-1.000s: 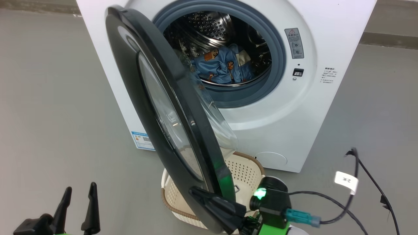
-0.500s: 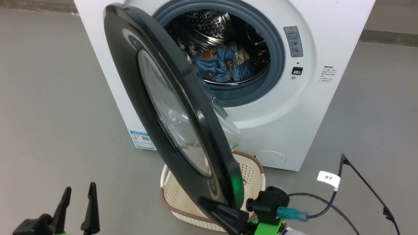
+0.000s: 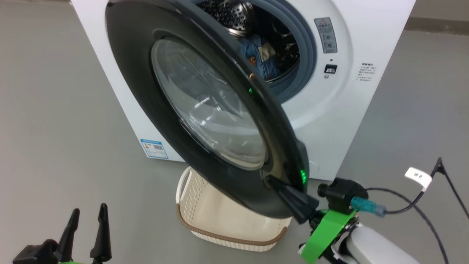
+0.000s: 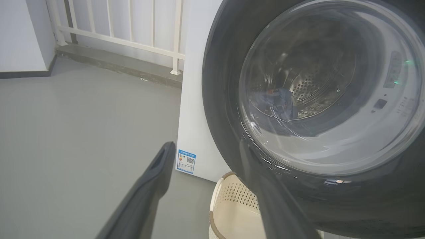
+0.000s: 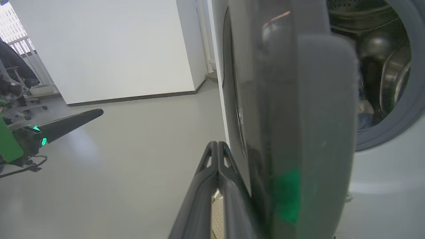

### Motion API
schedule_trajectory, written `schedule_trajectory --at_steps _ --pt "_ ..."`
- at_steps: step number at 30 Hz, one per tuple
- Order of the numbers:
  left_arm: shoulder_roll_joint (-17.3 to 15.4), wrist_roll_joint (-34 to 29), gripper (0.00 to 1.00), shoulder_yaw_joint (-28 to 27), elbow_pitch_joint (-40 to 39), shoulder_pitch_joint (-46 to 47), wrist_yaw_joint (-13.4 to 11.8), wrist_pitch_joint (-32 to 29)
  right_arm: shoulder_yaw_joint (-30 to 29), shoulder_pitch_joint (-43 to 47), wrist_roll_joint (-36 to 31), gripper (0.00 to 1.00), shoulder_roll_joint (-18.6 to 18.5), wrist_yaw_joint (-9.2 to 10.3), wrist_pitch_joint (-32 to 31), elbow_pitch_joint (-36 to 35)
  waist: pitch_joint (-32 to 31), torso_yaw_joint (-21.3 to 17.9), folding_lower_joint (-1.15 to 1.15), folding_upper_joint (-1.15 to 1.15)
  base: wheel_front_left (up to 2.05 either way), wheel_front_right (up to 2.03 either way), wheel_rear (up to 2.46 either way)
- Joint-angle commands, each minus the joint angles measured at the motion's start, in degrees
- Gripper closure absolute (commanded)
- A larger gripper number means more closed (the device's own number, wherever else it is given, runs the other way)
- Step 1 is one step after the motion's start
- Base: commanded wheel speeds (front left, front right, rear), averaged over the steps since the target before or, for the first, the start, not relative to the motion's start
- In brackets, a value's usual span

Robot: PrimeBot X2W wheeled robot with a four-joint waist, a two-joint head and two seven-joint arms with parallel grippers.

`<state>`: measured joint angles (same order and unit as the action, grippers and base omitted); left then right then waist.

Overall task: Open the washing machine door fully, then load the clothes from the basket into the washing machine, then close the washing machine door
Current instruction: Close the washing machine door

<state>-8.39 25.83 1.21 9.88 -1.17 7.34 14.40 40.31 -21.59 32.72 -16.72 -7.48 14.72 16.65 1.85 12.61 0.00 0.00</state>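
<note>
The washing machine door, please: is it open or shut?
Partly open: the washing machine door stands angled off the washing machine; clothes show in the drum beyond.

Glossy black door (image 3: 130, 77), clear glass window (image 3: 209, 106); perforated plastic basket (image 3: 199, 205).

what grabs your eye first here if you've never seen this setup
The big glossy black washing machine door dominates the middle of the head view, partly open, with the shut right tool against its lower rim. Behind it, light-blue clothes lie in the drum of the white washing machine, and the cream basket sits on the floor below the door.
</note>
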Motion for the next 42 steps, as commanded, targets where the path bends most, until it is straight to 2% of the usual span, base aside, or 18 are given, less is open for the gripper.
schedule_trajectory --at_steps 1,17,33,42 --pt "-1.7 0.5 0.00 -1.7 -1.6 2.2 0.1 0.6 -1.0 -2.4 -0.1 1.00 -0.6 -0.01 0.3 -0.1 2.0 -0.4 0.00 0.00 0.00 0.00 0.00" --pt "-4.6 2.5 0.00 -1.2 -3.7 8.1 0.1 0.6 -13.6 -11.4 -4.5 1.00 -0.2 -0.01 0.3 5.8 13.6 -1.1 0.00 0.00 0.00 0.00 0.00" --pt "-6.4 4.1 0.00 -0.9 -4.7 13.0 0.1 0.6 -23.0 -26.7 -10.3 1.00 -0.4 -0.01 0.3 10.6 23.6 -1.6 0.00 0.00 0.00 0.00 0.00" --pt "-6.6 4.5 0.00 -1.4 -5.3 14.8 0.1 0.6 -28.4 -33.2 -13.6 1.00 -0.2 -0.01 0.3 12.0 25.4 -1.4 0.00 0.00 0.00 0.00 0.00"
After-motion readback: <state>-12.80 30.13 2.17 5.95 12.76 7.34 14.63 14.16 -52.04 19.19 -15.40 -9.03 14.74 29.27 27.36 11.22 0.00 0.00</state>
